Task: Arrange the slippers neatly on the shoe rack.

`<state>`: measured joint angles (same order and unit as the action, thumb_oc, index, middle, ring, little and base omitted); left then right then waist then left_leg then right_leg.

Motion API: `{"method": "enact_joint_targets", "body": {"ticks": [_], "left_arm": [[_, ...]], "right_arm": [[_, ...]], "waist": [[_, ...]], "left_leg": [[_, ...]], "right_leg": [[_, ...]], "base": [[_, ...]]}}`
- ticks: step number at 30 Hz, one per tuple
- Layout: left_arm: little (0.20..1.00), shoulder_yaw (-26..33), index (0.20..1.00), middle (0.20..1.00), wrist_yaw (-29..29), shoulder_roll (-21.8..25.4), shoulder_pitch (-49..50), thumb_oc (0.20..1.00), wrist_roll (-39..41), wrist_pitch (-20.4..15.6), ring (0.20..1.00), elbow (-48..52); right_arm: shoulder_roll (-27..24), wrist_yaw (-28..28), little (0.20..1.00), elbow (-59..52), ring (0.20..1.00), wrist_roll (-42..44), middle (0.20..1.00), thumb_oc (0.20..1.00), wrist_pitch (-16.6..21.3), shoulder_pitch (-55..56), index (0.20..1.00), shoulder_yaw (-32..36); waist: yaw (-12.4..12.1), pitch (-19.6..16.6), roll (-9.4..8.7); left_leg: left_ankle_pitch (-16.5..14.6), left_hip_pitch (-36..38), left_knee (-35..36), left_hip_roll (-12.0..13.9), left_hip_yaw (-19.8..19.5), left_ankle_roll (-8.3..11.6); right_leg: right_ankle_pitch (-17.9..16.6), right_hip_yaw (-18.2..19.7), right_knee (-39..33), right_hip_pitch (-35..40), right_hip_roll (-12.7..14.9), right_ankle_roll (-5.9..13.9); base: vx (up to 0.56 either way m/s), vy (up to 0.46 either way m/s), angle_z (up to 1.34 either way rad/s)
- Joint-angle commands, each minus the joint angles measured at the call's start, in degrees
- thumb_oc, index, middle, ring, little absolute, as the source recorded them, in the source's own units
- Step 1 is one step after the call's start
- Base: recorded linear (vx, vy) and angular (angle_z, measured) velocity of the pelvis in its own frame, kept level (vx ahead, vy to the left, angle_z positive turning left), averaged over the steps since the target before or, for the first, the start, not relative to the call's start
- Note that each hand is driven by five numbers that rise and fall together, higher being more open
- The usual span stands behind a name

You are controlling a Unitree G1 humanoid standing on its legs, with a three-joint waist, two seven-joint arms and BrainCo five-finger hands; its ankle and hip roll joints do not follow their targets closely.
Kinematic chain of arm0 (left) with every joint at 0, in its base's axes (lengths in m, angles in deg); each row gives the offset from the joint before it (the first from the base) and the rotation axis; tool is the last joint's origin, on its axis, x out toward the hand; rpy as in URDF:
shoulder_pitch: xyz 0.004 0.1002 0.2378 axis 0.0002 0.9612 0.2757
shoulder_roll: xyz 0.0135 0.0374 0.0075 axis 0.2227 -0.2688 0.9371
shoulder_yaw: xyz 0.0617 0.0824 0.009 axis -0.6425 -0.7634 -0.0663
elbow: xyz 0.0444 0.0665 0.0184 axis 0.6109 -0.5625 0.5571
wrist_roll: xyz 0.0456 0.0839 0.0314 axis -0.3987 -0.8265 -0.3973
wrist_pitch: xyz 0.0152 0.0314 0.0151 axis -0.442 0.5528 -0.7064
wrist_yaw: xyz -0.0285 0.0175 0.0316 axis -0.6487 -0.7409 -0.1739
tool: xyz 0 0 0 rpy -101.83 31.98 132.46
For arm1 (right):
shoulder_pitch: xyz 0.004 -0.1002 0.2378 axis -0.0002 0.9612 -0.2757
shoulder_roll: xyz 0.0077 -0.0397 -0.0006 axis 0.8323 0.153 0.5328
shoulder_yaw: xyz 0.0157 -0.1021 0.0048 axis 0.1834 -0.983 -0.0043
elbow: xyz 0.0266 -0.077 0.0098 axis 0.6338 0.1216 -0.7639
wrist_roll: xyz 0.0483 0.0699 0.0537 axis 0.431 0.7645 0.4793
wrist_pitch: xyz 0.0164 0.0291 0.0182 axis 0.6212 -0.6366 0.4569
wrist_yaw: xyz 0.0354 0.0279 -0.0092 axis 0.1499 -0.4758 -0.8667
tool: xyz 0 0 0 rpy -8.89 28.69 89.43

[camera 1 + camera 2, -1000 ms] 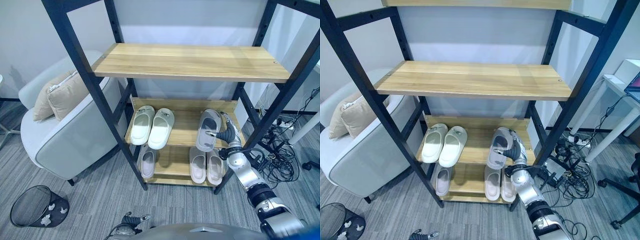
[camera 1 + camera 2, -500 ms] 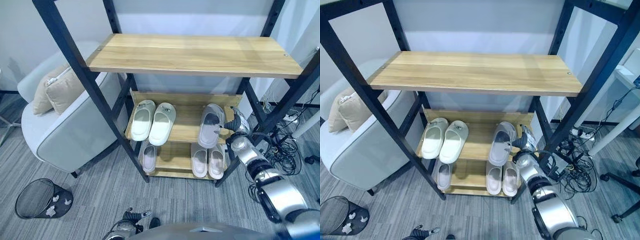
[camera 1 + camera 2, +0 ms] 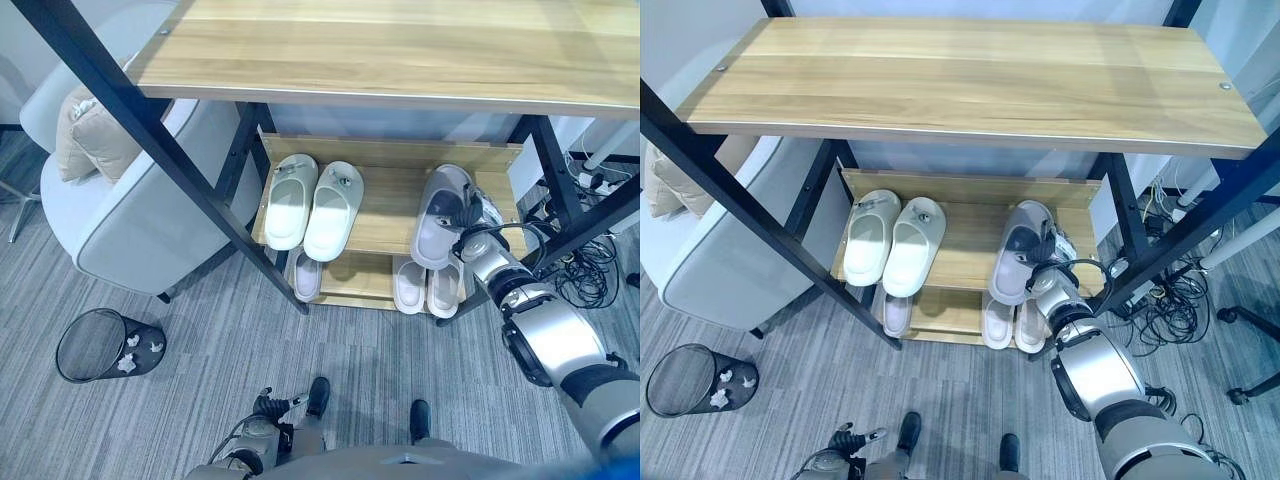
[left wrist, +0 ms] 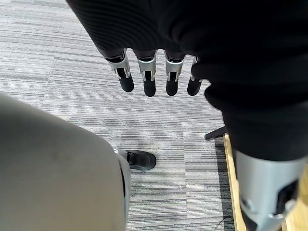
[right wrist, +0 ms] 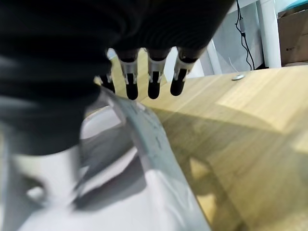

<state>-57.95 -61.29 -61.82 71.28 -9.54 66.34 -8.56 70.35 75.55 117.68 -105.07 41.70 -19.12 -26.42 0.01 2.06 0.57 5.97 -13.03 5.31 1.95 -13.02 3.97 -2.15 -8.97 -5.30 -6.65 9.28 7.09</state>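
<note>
- Wood makes the flat boards of the shoe rack [image 3: 380, 55], and dark metal bars make its frame.
- The grey slipper [image 3: 440, 215] is smooth and rounded, and it lies on the middle board at the right side, toe pointing to the back.
- The right hand [image 3: 1055, 262] is just beside the grey slipper, by its right edge; its fingers [image 5: 153, 79] are straight and hold nothing.
- A pair of white slippers [image 3: 312, 200] sits side by side at the left of the same board.
- More pale slippers [image 3: 425, 287] lie on the bottom board, partly hidden by the board above.
- The left hand [image 4: 154, 72] hangs over the grey striped carpet [image 3: 200, 340] with straight fingers, holding nothing.
- A soft grey armchair [image 3: 140, 220] with a tan pillow [image 3: 85, 135] stands left of the rack, and a black mesh bin [image 3: 100, 345] stands on the carpet.
</note>
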Motion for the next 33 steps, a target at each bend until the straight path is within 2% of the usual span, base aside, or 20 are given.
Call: {"method": "enact_joint_targets", "body": {"ticks": [1, 5, 11, 16, 20, 24, 25, 31, 33], "left_arm": [[1.000, 0.00, 1.000, 1.000, 0.96, -2.73, -2.82, 1.000, 0.87, -0.69, 1.000, -6.02], [1.000, 0.03, 1.000, 1.000, 0.79, -2.71, -3.12, 1.000, 0.74, -0.39, 1.000, -6.30], [1.000, 0.59, 1.000, 1.000, 0.46, -2.42, -3.08, 1.000, 0.53, 0.66, 1.000, -5.81], [1.000, 0.41, 1.000, 1.000, 1.03, -1.17, -1.28, 1.000, -1.08, 1.20, 1.000, -6.73], [1.000, 1.25, 1.000, 1.000, 0.95, 0.00, 1.05, 1.000, -1.08, 1.76, 1.000, -6.44], [1.000, 2.26, 1.000, 1.000, 1.37, 1.47, 2.87, 1.000, -1.17, 2.07, 1.000, -6.13], [1.000, 2.90, 1.000, 1.000, 1.66, 2.09, 3.84, 1.000, -1.16, 2.03, 1.000, -6.18], [1.000, 6.53, 1.000, 1.000, 3.08, 3.68, 7.92, 1.000, 0.40, 1.78, 1.000, -6.55], [1.000, 8.04, 1.000, 1.000, 3.89, 4.71, 9.26, 1.000, 1.01, 1.75, 1.000, -5.88]], "right_arm": [[-0.25, -0.21, 0.200, 4.73, 0.200, 1.40, 0.200, 0.200, 0.20, -4.47, 0.200, -0.27], [-0.19, 1.23, 0.200, 3.38, 0.200, 1.19, 0.200, 0.200, 0.83, -3.02, 0.200, 0.02], [-1.26, 4.32, 0.200, -8.10, 0.200, -0.06, 0.200, 0.200, 2.61, 5.19, 0.200, 2.83], [-1.66, 3.48, 0.200, -22.69, 0.200, -0.14, 0.200, 0.200, 7.71, 14.76, 0.200, 4.75], [-1.27, 0.86, 0.200, -36.61, 0.200, -0.23, 0.200, 0.200, 11.55, 27.11, 0.200, 5.96], [-0.86, -3.85, 0.200, -46.24, 0.200, 1.33, 0.200, 0.200, 14.11, 36.03, 0.200, 5.91], [-0.85, -6.81, 0.200, -49.73, 0.200, 2.47, 0.200, 0.200, 15.01, 39.24, 0.200, 4.89], [-1.86, -11.99, 0.200, -57.08, 0.200, 5.40, 0.200, 0.200, 15.72, 49.20, 0.200, 3.89], [-2.91, -13.81, 0.200, -60.51, 0.200, 6.84, 0.200, 0.200, 15.40, 52.66, 0.200, 4.08]], "waist": [[-0.62, 1.42, -0.48], [-0.35, 1.20, -0.26], [0.29, 0.13, 0.03], [0.78, -1.80, -0.19], [1.22, -4.31, -0.66], [1.50, -6.69, -0.92], [1.51, -7.58, -0.97], [1.16, -9.31, -0.78], [1.15, -9.56, -0.53]], "left_leg": [[-1.70, 2.50, -0.31, -2.94, 2.35, -4.51], [-1.98, 3.04, -0.31, -2.88, 2.76, -4.50], [-2.96, 4.45, -0.31, -2.57, 3.53, -4.71], [-3.81, 6.46, -0.31, -2.11, 4.49, -4.72], [-5.04, 9.42, -0.31, -1.35, 4.60, -4.53], [-6.17, 12.13, -0.31, -0.68, 5.06, -4.27], [-6.43, 13.02, -0.31, -0.30, 5.43, -4.07], [-7.11, 15.78, -0.31, 1.10, 5.34, -3.31], [-7.42, 17.78, -0.31, 1.96, 5.33, -3.00]], "right_leg": [[-0.33, -3.54, 0.30, 1.36, 1.75, 2.72], [-0.32, -3.26, 0.30, 1.58, 1.81, 2.78], [-0.21, -2.57, 0.30, 2.22, 1.95, 2.88], [-0.09, -1.95, 0.30, 3.50, 1.80, 2.69], [0.76, -1.55, 0.30, 5.87, 1.15, 2.07], [1.29, -0.84, 0.30, 7.67, 0.48, 1.55], [1.39, -0.43, 0.30, 8.04, 0.19, 1.37], [2.99, 0.92, 0.30, 10.41, -1.41, -0.28], [4.49, 1.41, 1.88, 11.57, -2.18, -1.62]], "base": [[0.00, 0.000, 0.00], [0.00, 0.000, 0.00], [0.01, -0.005, -0.02], [0.02, -0.019, -0.06], [0.05, -0.053, -0.05], [0.02, -0.061, -0.10], [-0.03, -0.086, -0.23], [-0.01, -0.098, -0.08], [0.06, -0.102, -0.06]]}}
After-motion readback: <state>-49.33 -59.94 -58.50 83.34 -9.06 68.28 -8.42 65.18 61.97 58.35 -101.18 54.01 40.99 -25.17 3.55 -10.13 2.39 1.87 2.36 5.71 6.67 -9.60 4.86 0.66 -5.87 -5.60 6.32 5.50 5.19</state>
